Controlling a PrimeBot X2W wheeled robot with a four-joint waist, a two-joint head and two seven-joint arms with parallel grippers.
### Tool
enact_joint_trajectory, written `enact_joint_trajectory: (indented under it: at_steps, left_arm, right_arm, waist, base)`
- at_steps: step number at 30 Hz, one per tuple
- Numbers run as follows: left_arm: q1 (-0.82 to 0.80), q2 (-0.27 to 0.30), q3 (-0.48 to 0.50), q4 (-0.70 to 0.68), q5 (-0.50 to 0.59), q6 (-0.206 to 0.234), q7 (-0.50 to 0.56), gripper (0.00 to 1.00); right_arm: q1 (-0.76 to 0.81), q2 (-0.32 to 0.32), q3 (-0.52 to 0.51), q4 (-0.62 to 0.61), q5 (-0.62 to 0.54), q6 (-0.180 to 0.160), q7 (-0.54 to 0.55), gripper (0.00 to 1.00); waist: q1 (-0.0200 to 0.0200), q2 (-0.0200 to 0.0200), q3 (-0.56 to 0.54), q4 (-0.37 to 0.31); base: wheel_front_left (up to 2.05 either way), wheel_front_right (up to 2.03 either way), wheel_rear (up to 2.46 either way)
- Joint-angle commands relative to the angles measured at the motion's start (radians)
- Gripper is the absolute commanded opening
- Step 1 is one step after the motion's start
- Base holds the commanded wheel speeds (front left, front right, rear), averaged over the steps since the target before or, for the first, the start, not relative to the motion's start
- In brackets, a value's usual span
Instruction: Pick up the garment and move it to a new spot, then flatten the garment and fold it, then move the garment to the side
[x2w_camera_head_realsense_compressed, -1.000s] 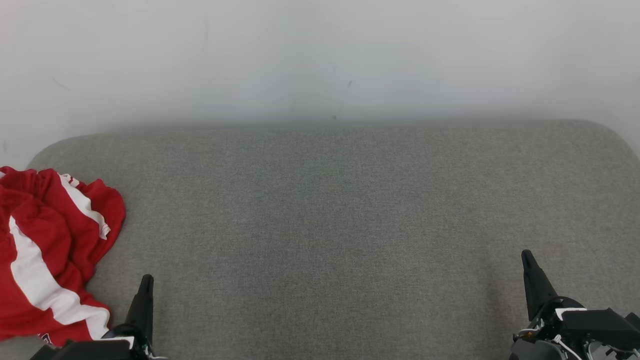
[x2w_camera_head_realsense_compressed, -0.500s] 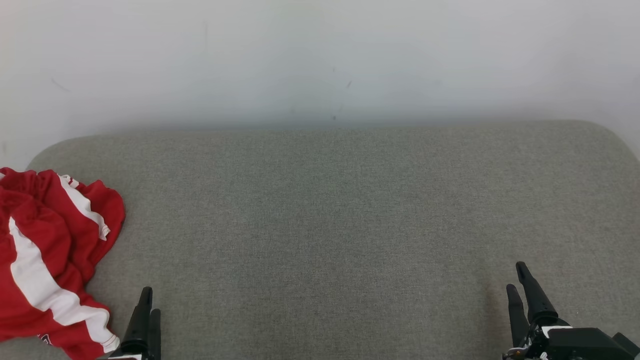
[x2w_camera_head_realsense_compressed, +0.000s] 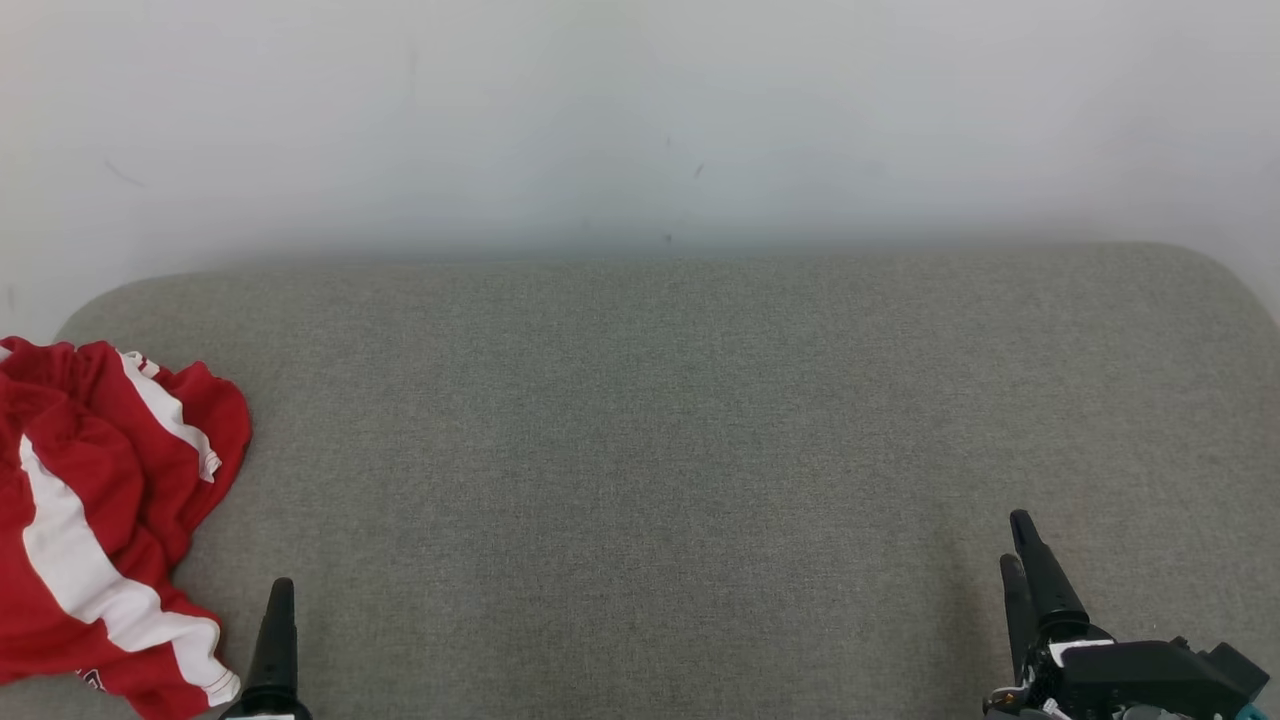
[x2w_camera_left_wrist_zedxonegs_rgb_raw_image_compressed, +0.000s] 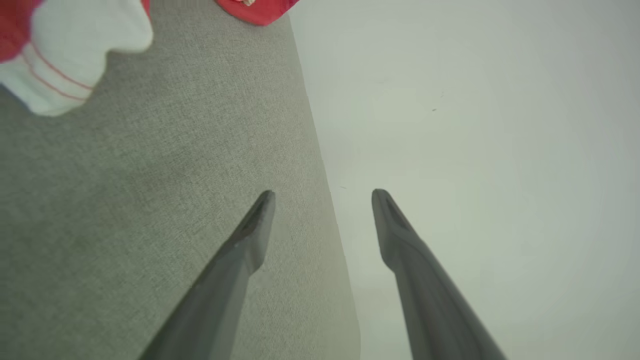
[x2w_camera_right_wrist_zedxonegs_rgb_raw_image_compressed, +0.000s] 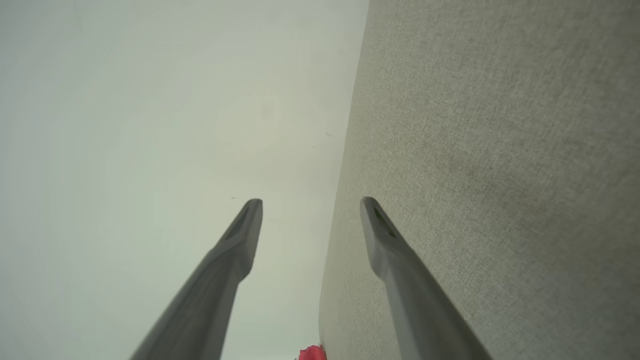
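Garment (x2w_camera_head_realsense_compressed: 100, 520), red with white stripes, lies crumpled at the left edge of the grey cushion (x2w_camera_head_realsense_compressed: 640, 450), just left of my left gripper (x2w_camera_left_wrist_zedxonegs_rgb_raw_image_compressed: 323, 200). My right gripper (x2w_camera_right_wrist_zedxonegs_rgb_raw_image_compressed: 311, 202) hangs well apart at the near right. Both jaws stand apart, empty.

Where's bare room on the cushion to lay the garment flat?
Free: grey cushion from the crumpled garment rightward to its right edge, wall behind, right gripper at the near corner. Crowded: left end, garment heaped beside the left gripper.
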Motion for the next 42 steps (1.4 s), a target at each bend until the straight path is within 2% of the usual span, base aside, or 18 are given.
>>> enact_joint_trajectory:
  at_steps: [1,29,42]
  left_arm:
    - [-0.008,0.005,0.005,-0.019,0.029,-0.002,-0.008,1.0]
    - [0.025,0.008,-0.044,-0.063,0.635,0.033,-0.108,1.0]
    - [0.04,0.011,-0.052,-0.069,0.837,0.029,-0.143,1.0]
  right_arm:
    - [-0.024,-0.01,0.005,-0.013,-0.02,0.0,-0.01,1.0]
    - [-0.036,-0.002,0.041,0.02,-0.599,-0.001,-0.109,1.0]
    - [-0.032,-0.001,0.039,0.034,-0.811,-0.001,-0.144,1.0]
  waist:
    - [0.0,0.0,0.0,0.0]
    - [0.0,0.0,-0.005,0.001]
    - [0.0,0.0,-0.008,0.002]
  base:
    - [0.0,0.0,0.0]
    - [0.0,0.0,0.0]
    - [0.0,0.0,0.0]
